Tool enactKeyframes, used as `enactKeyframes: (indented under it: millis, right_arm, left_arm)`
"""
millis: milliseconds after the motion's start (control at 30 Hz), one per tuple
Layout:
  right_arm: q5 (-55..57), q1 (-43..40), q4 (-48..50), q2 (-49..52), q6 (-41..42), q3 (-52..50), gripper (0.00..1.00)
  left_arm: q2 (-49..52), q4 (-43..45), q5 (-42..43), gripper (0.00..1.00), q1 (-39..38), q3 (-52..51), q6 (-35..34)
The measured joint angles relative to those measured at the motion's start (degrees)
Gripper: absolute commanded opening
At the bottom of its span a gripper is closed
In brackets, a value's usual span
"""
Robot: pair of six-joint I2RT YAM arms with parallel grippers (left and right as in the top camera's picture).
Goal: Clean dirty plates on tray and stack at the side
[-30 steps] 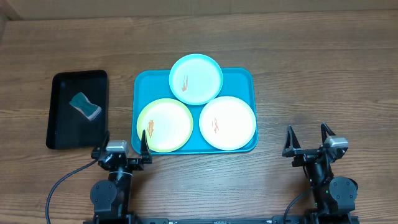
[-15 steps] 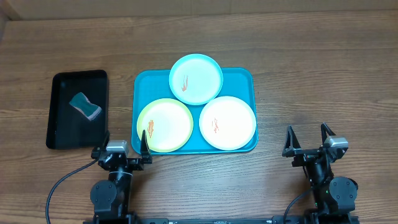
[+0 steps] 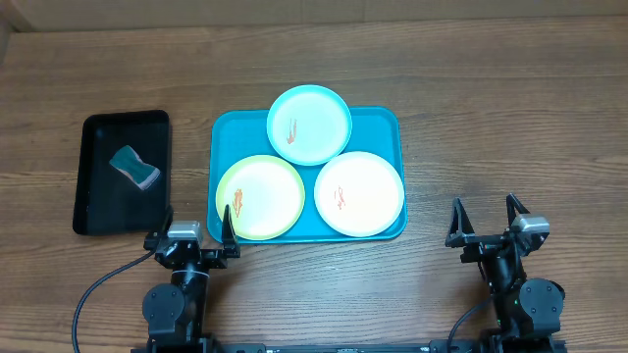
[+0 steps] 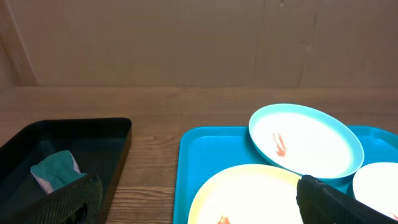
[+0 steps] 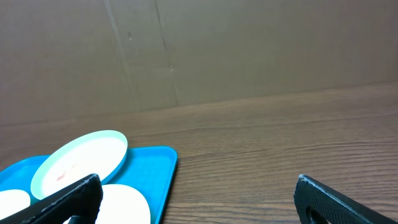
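Observation:
The turquoise tray (image 3: 378, 126) lies mid-table and holds three plates. The light blue plate (image 3: 310, 125) rests on its far rim, the yellow-green plate (image 3: 260, 197) sits front left, the white plate (image 3: 359, 193) front right. Each has a small orange-red smear. My left gripper (image 3: 193, 226) is open and empty at the tray's front left corner, with the yellow-green plate (image 4: 249, 193) just ahead of it. My right gripper (image 3: 488, 221) is open and empty over bare wood to the right of the tray (image 5: 158, 171).
A black rectangular tray (image 3: 98, 201) at the left holds a teal sponge (image 3: 134, 168), which also shows in the left wrist view (image 4: 55, 169). A brown wall runs along the far edge of the wooden table.

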Motion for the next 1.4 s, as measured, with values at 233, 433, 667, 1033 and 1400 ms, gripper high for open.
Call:
enactKeyframes:
  millis: [233,433,667,1033,1400]
  right_arm:
    - [0.0,0.0,0.0,0.0,0.0,0.0,1.0]
    - [0.0,0.0,0.0,0.0,0.0,0.0,1.0]
    - [0.0,0.0,0.0,0.0,0.0,0.0,1.0]
    - [0.0,0.0,0.0,0.0,0.0,0.0,1.0]
    - [0.0,0.0,0.0,0.0,0.0,0.0,1.0]
  left_arm:
    - [0.0,6.3,17.1,1.0,0.0,0.0,-19.1]
    - [0.0,9.1,31.3,1.0,-0.3,0.0,-53.7]
    - [0.0,38.0,33.5,1.0,-0.3,0.2,-68.7]
    - [5.0,3.6,29.9,1.0,-0.3,25.5,-45.0]
    - [50.3,-51.0,24.1,1.0,-0.3,70.9,-17.2]
